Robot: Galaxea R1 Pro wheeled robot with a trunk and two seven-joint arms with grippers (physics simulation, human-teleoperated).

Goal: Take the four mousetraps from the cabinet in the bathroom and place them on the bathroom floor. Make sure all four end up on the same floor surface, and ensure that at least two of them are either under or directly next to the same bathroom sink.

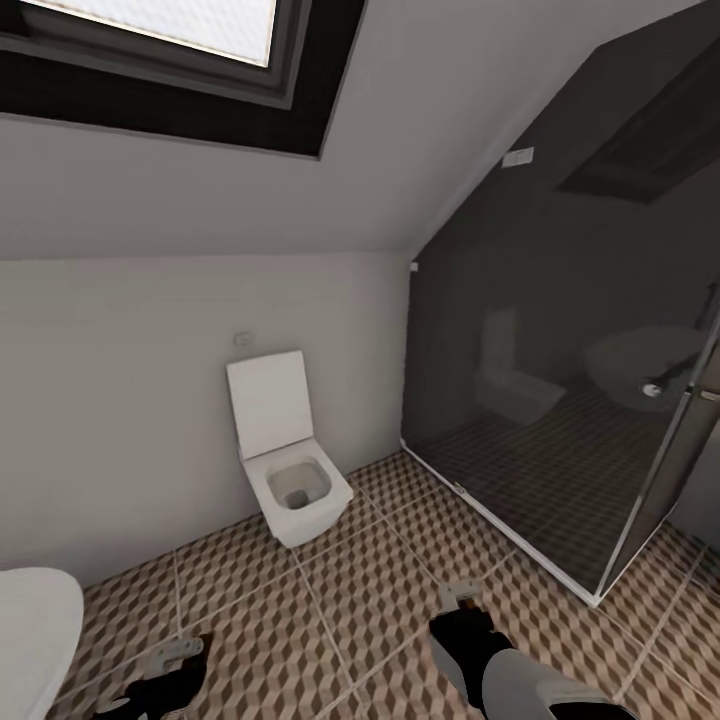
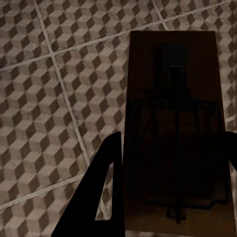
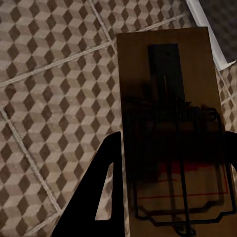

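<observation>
an open stretch of floor (image 1: pixel 350 600) is being shown ahead in the head view, tiled in large squares printed with brown, beige and white cubes and split by pale grout lines. the open room is being bounded at the back by a plain pale wall (image 1: pixel 120 400) under a sloped ceiling, and on the right by a dark glass shower screen (image 1: pixel 540 380) whose white base edge is running diagonally across the tiles. a white, square-bowled toilet (image 1: pixel 290 480) with its lid raised is being seen against the wall, well apart from both arms. a rounded white edge (image 1: pixel 35 630) is cutting in at the lower left corner; what it belongs to cannot be told.

the left gripper (image 1: pixel 175 655) and the right gripper (image 1: pixel 465 598) are being held low over the tiles, well apart, with bare floor between them.

in the left wrist view a mousetrap (image 2: pixel 173 128) is being gripped between the dark fingers (image 2: pixel 106 197), the jaws closed on its long sides. it is a flat brown wooden rectangle with a thin wire frame, its long axis lying along the fingers and its far end pointing away from the wrist, above the floor.

in the right wrist view a second mousetrap (image 3: pixel 170 123) is being clamped likewise between the fingers (image 3: pixel 103 197), long axis along them, its far end near the screen's white base. a red patch is showing under its wire.
</observation>
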